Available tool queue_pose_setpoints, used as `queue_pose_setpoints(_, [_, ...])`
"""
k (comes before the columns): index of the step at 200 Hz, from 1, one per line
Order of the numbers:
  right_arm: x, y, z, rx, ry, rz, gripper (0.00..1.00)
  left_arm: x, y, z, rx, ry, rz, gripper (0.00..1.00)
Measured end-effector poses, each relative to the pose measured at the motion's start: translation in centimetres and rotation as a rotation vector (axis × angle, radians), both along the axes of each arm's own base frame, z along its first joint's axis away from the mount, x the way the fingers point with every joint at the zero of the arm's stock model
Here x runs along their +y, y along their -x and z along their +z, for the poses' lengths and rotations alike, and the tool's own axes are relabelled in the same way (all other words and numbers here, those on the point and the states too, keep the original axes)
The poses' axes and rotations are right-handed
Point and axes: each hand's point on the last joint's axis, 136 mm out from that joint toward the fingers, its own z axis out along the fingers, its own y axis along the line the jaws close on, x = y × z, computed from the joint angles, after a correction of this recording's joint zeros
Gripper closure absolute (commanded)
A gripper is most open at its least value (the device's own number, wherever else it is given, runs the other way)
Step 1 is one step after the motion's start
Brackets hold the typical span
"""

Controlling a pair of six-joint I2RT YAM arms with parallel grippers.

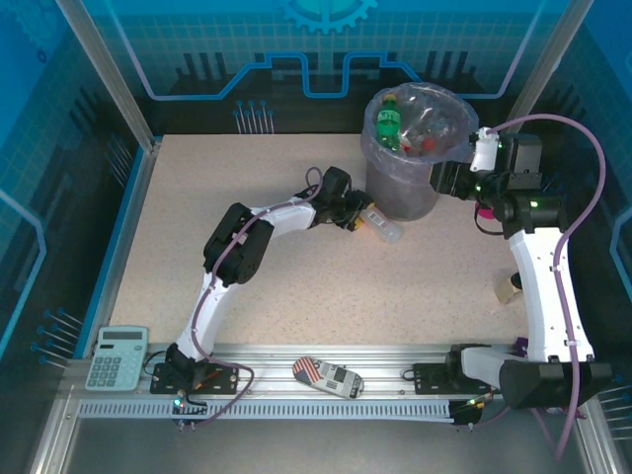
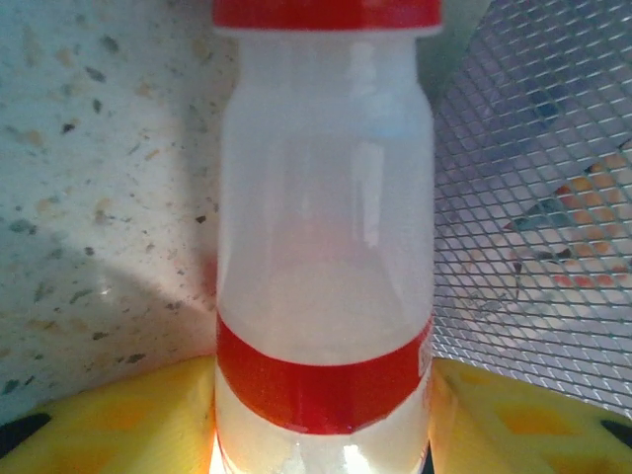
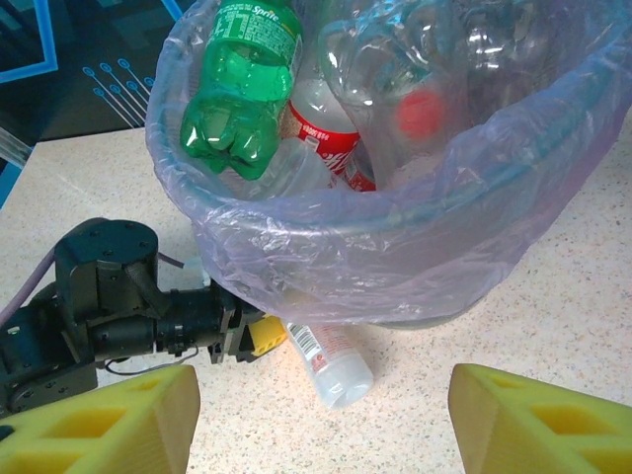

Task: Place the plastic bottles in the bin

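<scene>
Clear plastic bottle with a red cap and red band lies on the speckled bench, right beside the round grey bin with a lilac bag | step: grab it | left fingers pinch it on both sides | right fingers spread wide, hold nothing, near the bin | next: lift it over the rim, then let go

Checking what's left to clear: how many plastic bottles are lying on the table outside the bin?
1: a red-labelled bottle lies at the bin's base, clamped in the left gripper. Others could be hidden behind the bin.
</scene>
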Motion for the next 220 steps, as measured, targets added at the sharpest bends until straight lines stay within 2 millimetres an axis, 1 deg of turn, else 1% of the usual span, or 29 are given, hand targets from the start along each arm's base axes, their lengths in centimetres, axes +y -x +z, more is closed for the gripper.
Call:
queue_pose_setpoints(30, [0.2, 0.1, 0.0, 0.003, -0.018, 0.005, 0.32, 0.1, 0.1, 0.0, -0.018, 0.021, -0.002, 0.50])
queue_pose_setpoints(48, [0.5, 0.1, 0.0, 0.006, -0.032, 0.013, 0.32, 0.5, 0.2, 0.0, -0.035, 0.023, -0.007, 0.50])
queue_pose_setpoints(74, [0.7, 0.2, 0.1, 0.008, -0.050, 0.021, 0.32, 1.7, 1.0, 0.2, -0.035, 0.010, -0.015, 0.50])
queue_pose_setpoints(88, [0.9, 0.2, 0.2, 0.008, -0.061, 0.024, 0.32, 2.5, 1.3, 0.6, -0.042, 0.006, -0.020, 0.50])
queue_pose_setpoints(109, [1.1, 0.2, 0.5, 0.003, -0.074, 0.031, 0.32, 3.1, 1.4, 2.6, -0.090, 0.037, -0.046, 0.48])
queue_pose_setpoints(139, [1.5, 0.3, 1.0, -0.002, -0.099, 0.043, 0.32, 3.5, 1.7, 7.0, -0.218, 0.120, -0.126, 0.48])
queue_pose_setpoints(157, [2.2, 0.5, 1.2, -0.002, -0.116, 0.057, 0.32, 4.5, 2.2, 9.3, -0.306, 0.139, -0.180, 0.49])
queue_pose_setpoints(169, [3.1, 0.6, 1.5, -0.009, -0.129, 0.073, 0.32, 5.4, 2.5, 10.4, -0.368, 0.140, -0.211, 0.50])
queue_pose_setpoints(188, [5.2, 1.1, 1.8, -0.035, -0.159, 0.120, 0.32, 7.1, 2.7, 11.9, -0.471, 0.130, -0.257, 0.51])
queue_pose_setpoints(206, [7.4, 1.5, 1.6, -0.036, -0.195, 0.165, 0.31, 8.7, 3.1, 13.1, -0.588, 0.088, -0.310, 0.51])
queue_pose_setpoints(220, [9.4, 1.7, 1.2, -0.027, -0.220, 0.206, 0.30, 9.2, 3.7, 14.1, -0.684, 0.044, -0.365, 0.50])
